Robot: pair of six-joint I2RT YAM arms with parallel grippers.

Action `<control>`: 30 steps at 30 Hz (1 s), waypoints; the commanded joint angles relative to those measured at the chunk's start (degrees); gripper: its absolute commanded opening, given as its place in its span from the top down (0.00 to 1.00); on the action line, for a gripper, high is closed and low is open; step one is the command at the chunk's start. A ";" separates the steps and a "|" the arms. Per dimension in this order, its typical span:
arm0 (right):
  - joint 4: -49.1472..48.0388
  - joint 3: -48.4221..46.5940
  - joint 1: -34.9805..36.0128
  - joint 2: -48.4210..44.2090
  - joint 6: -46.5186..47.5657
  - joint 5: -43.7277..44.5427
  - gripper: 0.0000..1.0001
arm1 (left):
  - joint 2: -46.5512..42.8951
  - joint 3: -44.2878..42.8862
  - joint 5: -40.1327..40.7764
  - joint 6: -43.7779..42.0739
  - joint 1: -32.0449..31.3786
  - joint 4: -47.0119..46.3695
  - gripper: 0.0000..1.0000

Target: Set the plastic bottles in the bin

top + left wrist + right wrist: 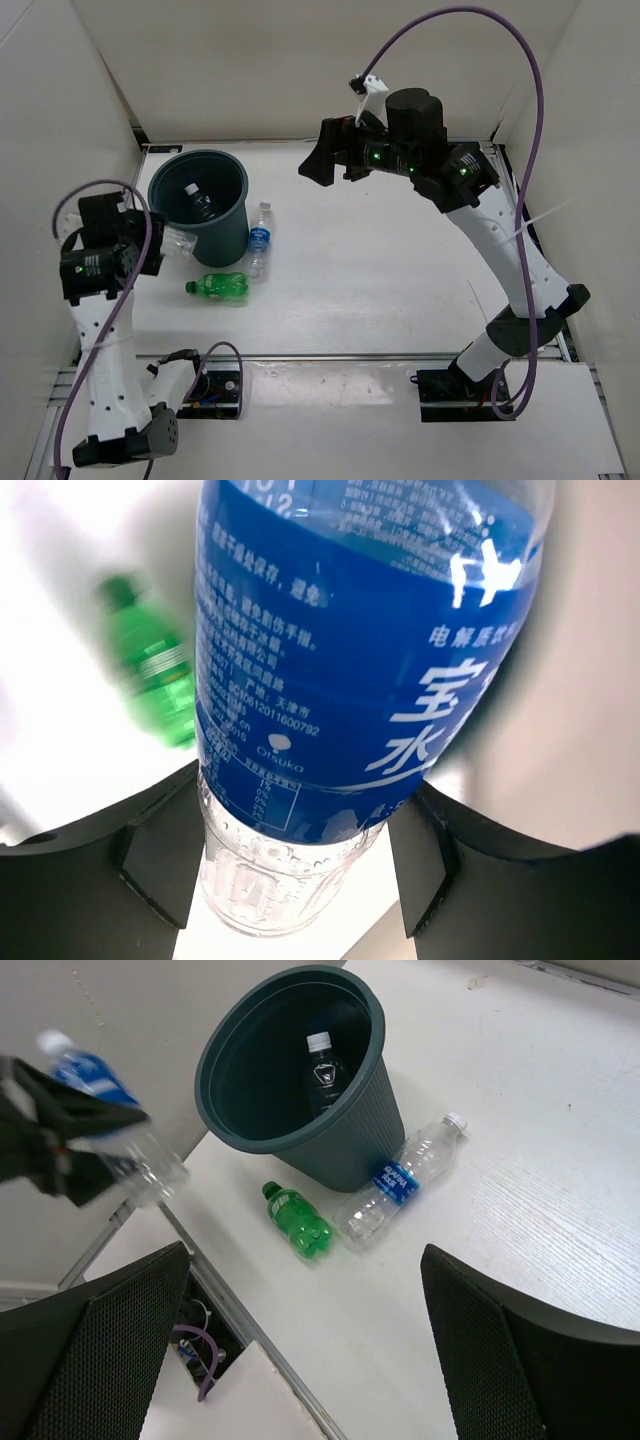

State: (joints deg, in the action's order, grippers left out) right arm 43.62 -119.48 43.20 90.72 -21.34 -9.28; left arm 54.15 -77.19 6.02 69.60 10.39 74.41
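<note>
White table point(380, 280), bottle point(360, 680) in left tool point(302, 852)

Dark teal on the bin point(352, 1140), finely ribbed outside. White cap over a dark-looking body on the binned bottle point(322, 1068). Bright green throughout on the green bottle point(297, 1222). Clear plastic, white cap, narrow blue band on the lying bottle point(398, 1182). Deep blue label with white print on the gripped bottle point(350, 660), clear and dimpled below. Matte black on the left fingers point(150, 855). White on the table point(520, 1190).
</note>
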 commanded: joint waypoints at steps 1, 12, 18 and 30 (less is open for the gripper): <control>-1.16 0.04 -0.49 -1.86 1.30 -0.92 0.00 | 1.03 -8.22 3.29 -5.51 0.33 0.84 0.35; -1.16 1.09 -5.40 -1.86 -1.60 -5.14 0.00 | 21.60 -16.24 18.58 -19.24 -11.09 -18.87 0.31; -1.69 5.56 -7.86 -1.86 -3.52 -7.25 0.00 | 26.53 -24.46 32.61 -19.95 -19.09 -14.13 0.00; -11.00 16.22 -15.17 15.43 -18.64 -29.47 0.00 | 4.14 -13.98 33.45 -15.74 -21.47 -6.23 0.00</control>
State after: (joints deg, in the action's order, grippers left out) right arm 36.64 -101.49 27.11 101.86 -36.56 -30.76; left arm 62.70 -96.79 39.38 49.47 -10.94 62.65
